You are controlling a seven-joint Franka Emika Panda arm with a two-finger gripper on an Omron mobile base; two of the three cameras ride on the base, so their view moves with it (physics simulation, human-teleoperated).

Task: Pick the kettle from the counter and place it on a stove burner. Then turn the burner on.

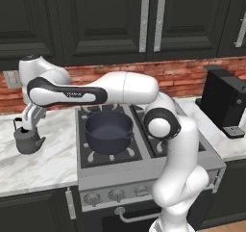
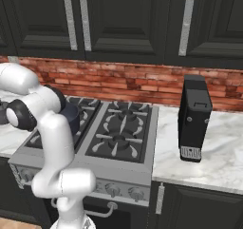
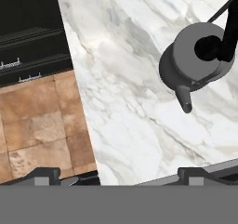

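Kettle (image 1: 29,140) sits upright on the counter (image 1: 43,163), left of the stove (image 1: 144,171) and well apart from its edge — small, squat, dark grey, spout angled toward the stove and front. From the hand view the kettle (image 3: 197,58) is seen from above at upper right: round lid with black knob, thin black handle arching off the frame edge, short spout pointing down-frame over white veined marble (image 3: 130,102).

Gripper (image 1: 26,126) hangs well above the kettle and off to its side, at the end of the arm stretched leftward across the stove. Its fingers are too small and dark against the kettle to read; they do not touch the handle, and how wide the jaws stand, I cannot tell.

On the stove: a dark-blue two-handled pot (image 1: 109,131) sits on the front-left burner, partly under the forearm. The other stove burners (image 2: 124,116) are bare — black grates over rings, best seen in the right base view. Knobs (image 1: 116,194) line the stove's front panel.

Right of the stove, on the counter, stands a black coffee machine (image 2: 193,119). Red brick backsplash (image 2: 118,78) behind the stove; dark cabinets (image 1: 110,19) with steel handles above it. In the hand view, left of the counter's edge, tan floor tiles (image 3: 37,121) and dark cabinet fronts.
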